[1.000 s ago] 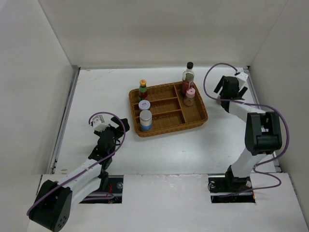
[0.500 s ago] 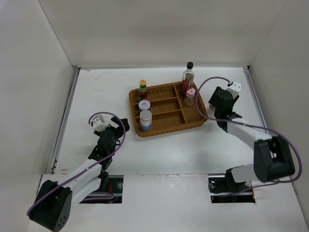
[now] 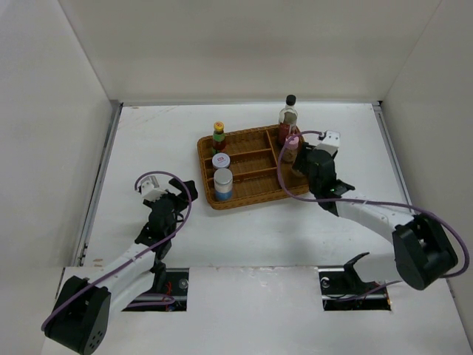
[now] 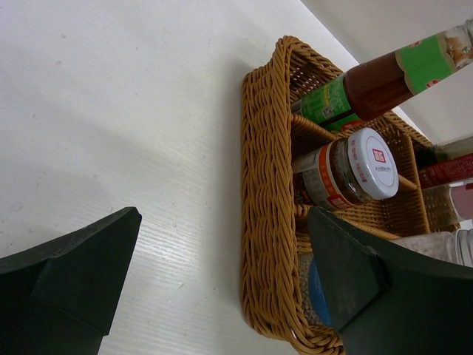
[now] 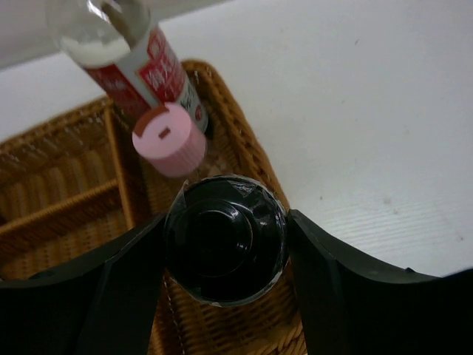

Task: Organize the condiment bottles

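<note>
My right gripper [image 5: 225,255] is shut on the small black-capped bottle [image 5: 225,238] and holds it upright over the right compartment of the wicker tray [image 3: 255,194]. The gripper also shows in the top view [image 3: 304,164]. The pink-lidded shaker [image 5: 170,138] and the tall dark-sauce bottle [image 5: 144,59] stand just behind it in that compartment. The green-red bottle [image 3: 219,136], the white-lidded jar [image 3: 220,160] and the blue-label shaker [image 3: 222,183] stand along the tray's left side. My left gripper [image 3: 185,191] is open and empty above the table left of the tray.
White walls close in the table at the back and both sides. In the left wrist view the tray's woven near-left corner [image 4: 270,207] lies between my open fingers, with the jar [image 4: 355,166] and the green-red bottle [image 4: 369,85] behind it.
My right gripper has swung left from the table's right side to above the tray's right compartment. The left arm has not moved.
</note>
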Robot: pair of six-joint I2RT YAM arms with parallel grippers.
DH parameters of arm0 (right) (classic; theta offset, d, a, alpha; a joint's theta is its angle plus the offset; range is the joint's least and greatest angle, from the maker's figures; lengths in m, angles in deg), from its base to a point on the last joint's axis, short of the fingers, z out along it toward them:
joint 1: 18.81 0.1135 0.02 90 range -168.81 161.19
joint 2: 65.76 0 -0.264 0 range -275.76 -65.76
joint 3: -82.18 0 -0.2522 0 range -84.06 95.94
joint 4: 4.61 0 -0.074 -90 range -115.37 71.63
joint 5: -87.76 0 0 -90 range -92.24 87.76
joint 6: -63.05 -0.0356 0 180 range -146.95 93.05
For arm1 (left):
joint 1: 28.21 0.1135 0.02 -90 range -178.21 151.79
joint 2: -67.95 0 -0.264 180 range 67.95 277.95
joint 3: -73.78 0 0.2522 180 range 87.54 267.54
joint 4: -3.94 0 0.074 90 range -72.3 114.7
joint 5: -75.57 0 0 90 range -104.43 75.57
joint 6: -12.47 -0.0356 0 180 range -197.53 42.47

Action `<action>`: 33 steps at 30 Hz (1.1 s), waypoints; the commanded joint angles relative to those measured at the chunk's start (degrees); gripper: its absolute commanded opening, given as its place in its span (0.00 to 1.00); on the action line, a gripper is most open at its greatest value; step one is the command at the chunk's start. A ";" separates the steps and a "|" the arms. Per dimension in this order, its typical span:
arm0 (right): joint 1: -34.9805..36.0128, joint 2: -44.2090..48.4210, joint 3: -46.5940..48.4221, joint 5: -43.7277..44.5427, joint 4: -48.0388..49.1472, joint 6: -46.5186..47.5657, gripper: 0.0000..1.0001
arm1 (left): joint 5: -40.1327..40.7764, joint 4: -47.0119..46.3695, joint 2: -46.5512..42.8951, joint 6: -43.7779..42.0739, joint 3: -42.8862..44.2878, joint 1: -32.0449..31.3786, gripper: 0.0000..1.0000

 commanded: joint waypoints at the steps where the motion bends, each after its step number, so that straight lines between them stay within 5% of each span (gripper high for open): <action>1: 1.69 -2.74 1.85 -1.24 3.27 -0.36 0.52 | 0.01 -2.13 -0.81 0.21 -0.25 0.51 1.00; 6: 3.10 -5.30 1.85 -1.68 2.92 -0.19 0.59 | 1.15 -0.54 0.68 0.30 0.80 0.77 1.00; 11: 3.98 -3.38 1.06 -1.41 2.83 0.17 0.93 | 2.03 1.83 2.79 0.30 2.56 0.86 1.00; 13: 4.07 -0.92 0.27 -1.15 2.65 0.08 1.00 | 2.65 3.49 3.05 0.21 3.35 0.86 1.00; 26: 4.69 27.29 -18.00 7.03 0.81 -11.59 1.00 | 5.73 15.09 0.86 0.21 8.62 1.30 1.00; 33: 5.03 31.88 -25.40 4.48 -0.33 -16.79 1.00 | 3.89 17.64 -1.60 0.30 8.27 0.86 1.00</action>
